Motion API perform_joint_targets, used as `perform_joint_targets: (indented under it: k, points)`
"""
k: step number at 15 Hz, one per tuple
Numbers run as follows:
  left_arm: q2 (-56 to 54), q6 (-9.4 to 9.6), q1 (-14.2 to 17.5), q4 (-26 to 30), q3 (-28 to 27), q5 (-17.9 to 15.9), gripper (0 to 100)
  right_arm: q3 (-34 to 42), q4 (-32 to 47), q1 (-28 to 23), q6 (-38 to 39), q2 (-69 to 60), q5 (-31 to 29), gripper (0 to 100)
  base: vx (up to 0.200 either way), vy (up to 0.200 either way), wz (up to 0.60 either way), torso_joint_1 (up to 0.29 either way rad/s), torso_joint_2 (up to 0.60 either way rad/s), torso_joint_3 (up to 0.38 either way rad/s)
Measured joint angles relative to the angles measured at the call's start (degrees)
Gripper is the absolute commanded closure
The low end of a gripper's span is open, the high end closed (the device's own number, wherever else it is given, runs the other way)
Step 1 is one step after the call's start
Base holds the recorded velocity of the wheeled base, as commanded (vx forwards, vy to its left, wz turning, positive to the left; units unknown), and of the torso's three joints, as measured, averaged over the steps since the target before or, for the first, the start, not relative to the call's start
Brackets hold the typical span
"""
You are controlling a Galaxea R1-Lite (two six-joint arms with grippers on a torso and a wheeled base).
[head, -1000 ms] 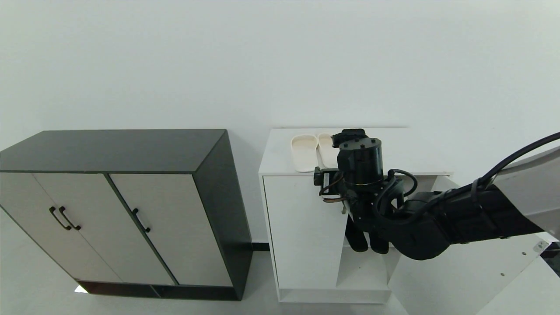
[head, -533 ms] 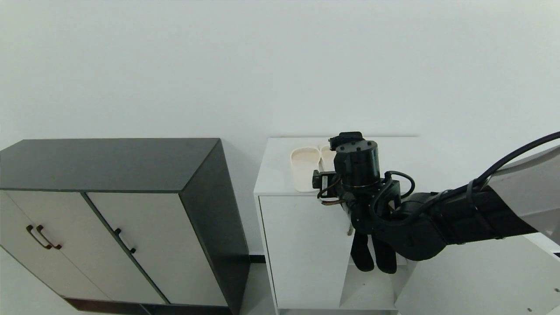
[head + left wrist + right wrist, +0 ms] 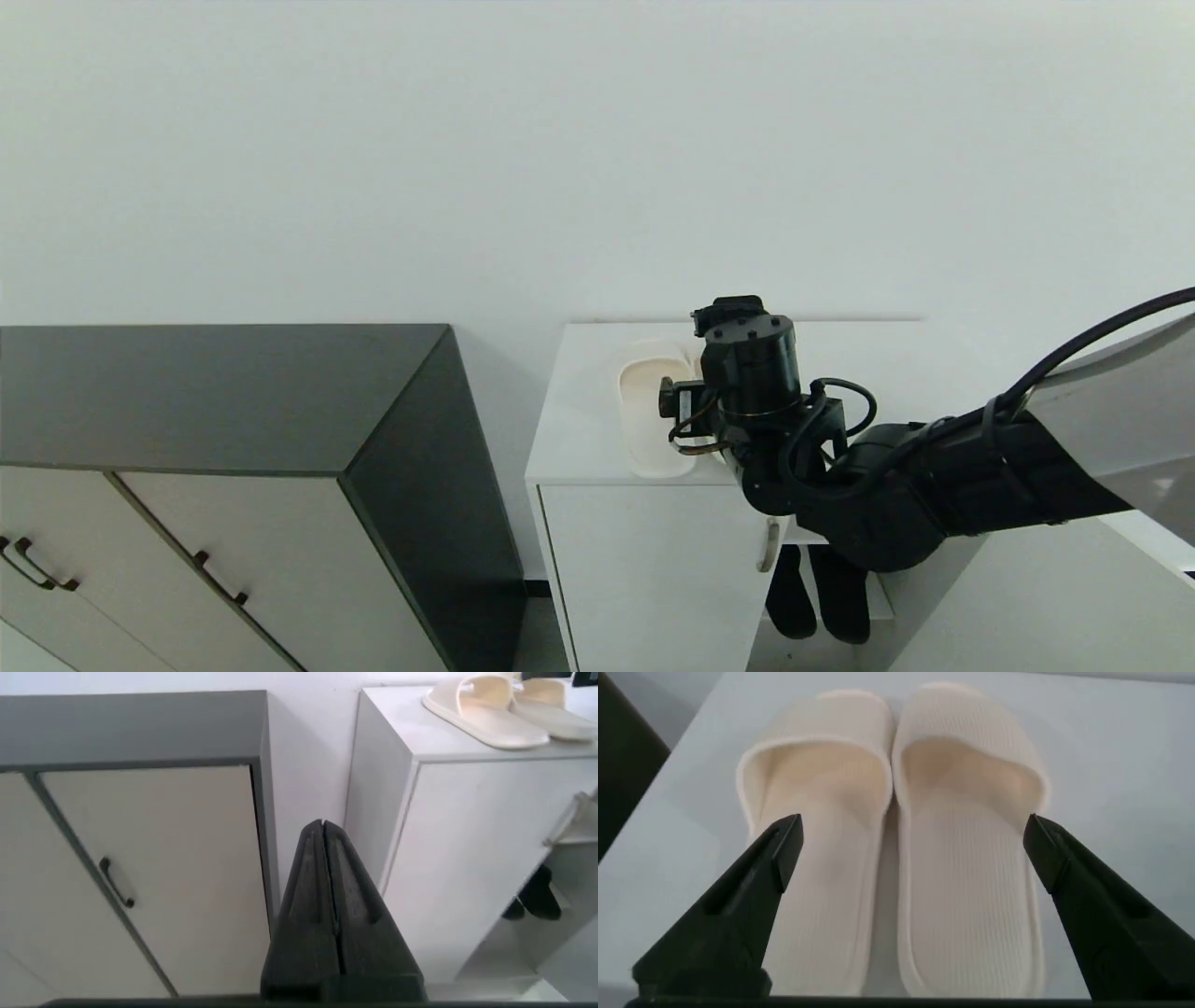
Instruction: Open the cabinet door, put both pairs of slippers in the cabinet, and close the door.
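Nearest you, the left end effector [image 3: 324, 840] is hanging low with its fingers pressed together, holding nothing. It is facing the gap between the dark cabinet [image 3: 140, 728] and the white cabinet [image 3: 644, 579]. It is playing no part in the coming grasp.

The right end effector [image 3: 913, 845] is the farther one and is reaching over the white cabinet's top. Its fingers [image 3: 757, 887] are standing wide apart, clamped on nothing. The cream slippers [image 3: 957, 849] are lying side by side and touching, straight ahead of it and between the fingers. One finger is sitting outside each slipper.

The pair's long axis is running away from you, heels toward the wrist and straps toward the wall. The closing line is therefore crossing the pair's width, so a squeeze looks likely to press the two slippers together.

The right wrist view is giving you that straddle. It is not telling you whether the tips are touching the top.

The head view is giving you the arm's reach, but the wrist housing is covering the fingers and the far slipper.

The left wrist view is adding the black slippers [image 3: 534, 896], standing on the white cabinet's shelf, above the open lower compartment. The dark cabinet's doors are sitting shut.
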Motion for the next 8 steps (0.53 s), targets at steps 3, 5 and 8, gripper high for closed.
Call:
perform_joint_targets:
  k: [3, 5, 8]
  points:
    - [0.0, -0.13, 0.0, 0.0, 0.0, 0.1, 100, 0.2, 0.0, 0.3, 1.1, 1.9, 1.5, 0, 0.067, 0.000, 0.00, 0.001, 0.00, 0.002]
    - [0.0, -0.16, 0.0, 0.0, 0.0, 0.2, 100, 0.3, -0.1, 0.3, 2.0, 3.3, 2.5, 0, 0.000, 0.000, 0.00, 0.000, 0.00, 0.000]
    - [0.0, -0.24, 0.0, 0.0, 0.0, 0.2, 100, 0.0, -1.6, 0.2, 2.2, 5.5, 2.8, 0, 0.000, 0.000, 0.00, 0.000, 0.00, 0.000]
